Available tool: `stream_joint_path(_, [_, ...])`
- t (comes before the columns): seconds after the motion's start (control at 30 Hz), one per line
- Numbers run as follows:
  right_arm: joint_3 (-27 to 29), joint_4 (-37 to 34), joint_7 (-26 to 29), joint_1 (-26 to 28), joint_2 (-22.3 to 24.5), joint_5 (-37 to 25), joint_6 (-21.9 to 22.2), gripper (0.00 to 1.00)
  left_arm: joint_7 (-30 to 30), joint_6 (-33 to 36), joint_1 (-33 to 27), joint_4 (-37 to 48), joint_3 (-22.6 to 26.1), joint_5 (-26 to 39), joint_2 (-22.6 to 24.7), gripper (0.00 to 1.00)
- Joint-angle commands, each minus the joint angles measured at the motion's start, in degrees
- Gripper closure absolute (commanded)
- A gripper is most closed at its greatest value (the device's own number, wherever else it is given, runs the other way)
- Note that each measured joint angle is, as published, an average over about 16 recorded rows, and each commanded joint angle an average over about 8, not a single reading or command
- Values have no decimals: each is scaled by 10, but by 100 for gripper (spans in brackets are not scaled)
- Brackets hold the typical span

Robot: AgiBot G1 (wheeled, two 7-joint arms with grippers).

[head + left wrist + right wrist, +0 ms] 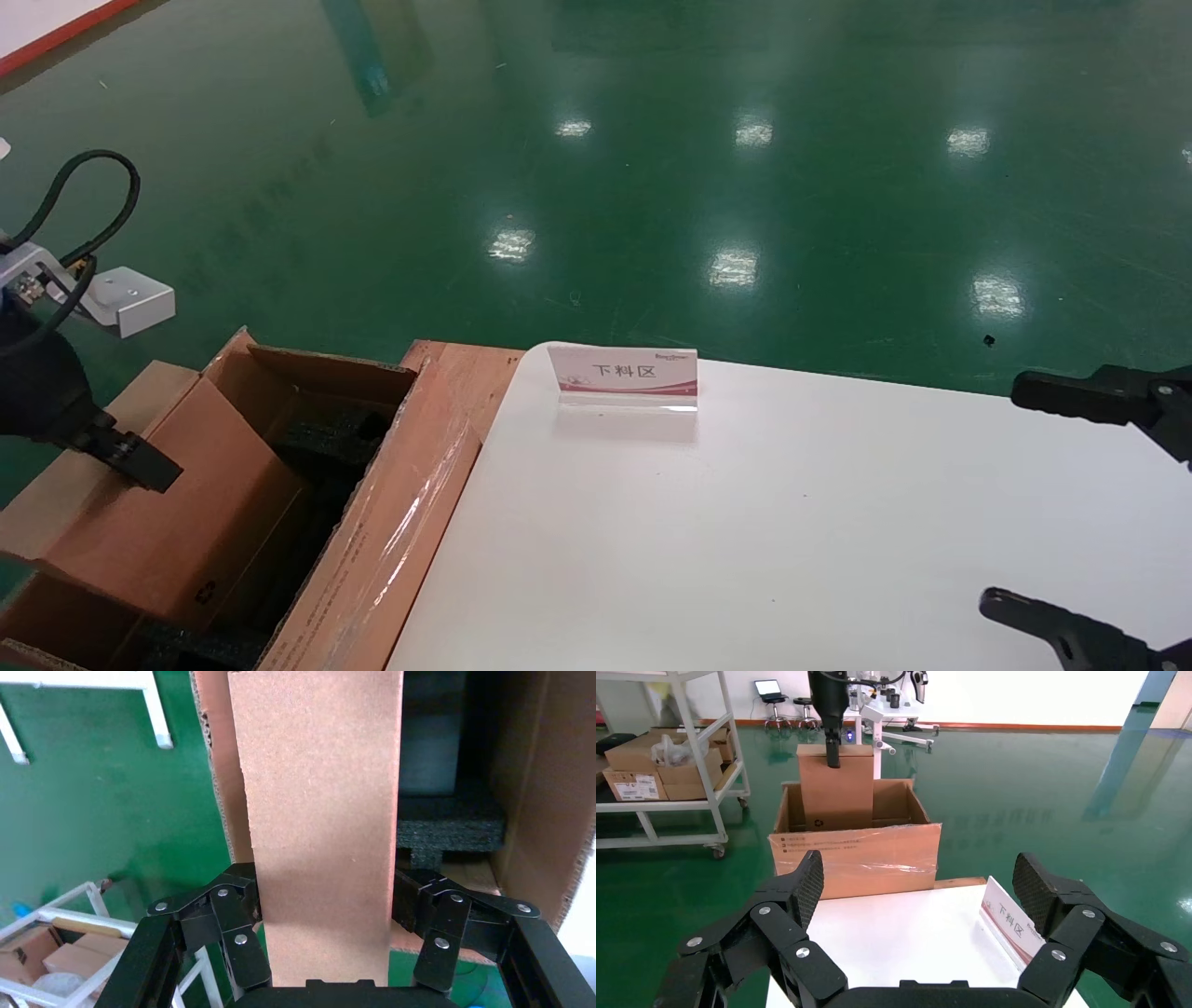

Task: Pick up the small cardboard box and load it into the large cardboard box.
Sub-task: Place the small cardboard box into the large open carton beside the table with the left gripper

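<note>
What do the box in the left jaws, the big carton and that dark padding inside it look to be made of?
Small cardboard box, held by the left gripper: plain matte brown cardboard, faintly fibrous face. Large cardboard box: corrugated cardboard, fluting visible along a cut edge, with glossy clear tape on one flap. Padding: black, matte, rough-textured, probably foam.

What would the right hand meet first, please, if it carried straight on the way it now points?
Judging by its wrist view, the open right hand points across the white table toward the taped flap of the large brown cardboard box; that flap probably comes first, though depth is unclear.
</note>
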Motion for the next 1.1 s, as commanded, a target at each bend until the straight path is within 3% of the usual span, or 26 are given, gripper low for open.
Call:
stream_joint_path(0.03, [0, 0, 0, 0, 0, 0, 0, 0, -6, -6, 7, -1, 2, 6, -3, 100])
stream_joint_path(1.1, [-1, 0, -1, 0, 0, 1, 0, 0, -61, -35, 54, 0, 14, 61, 21, 100])
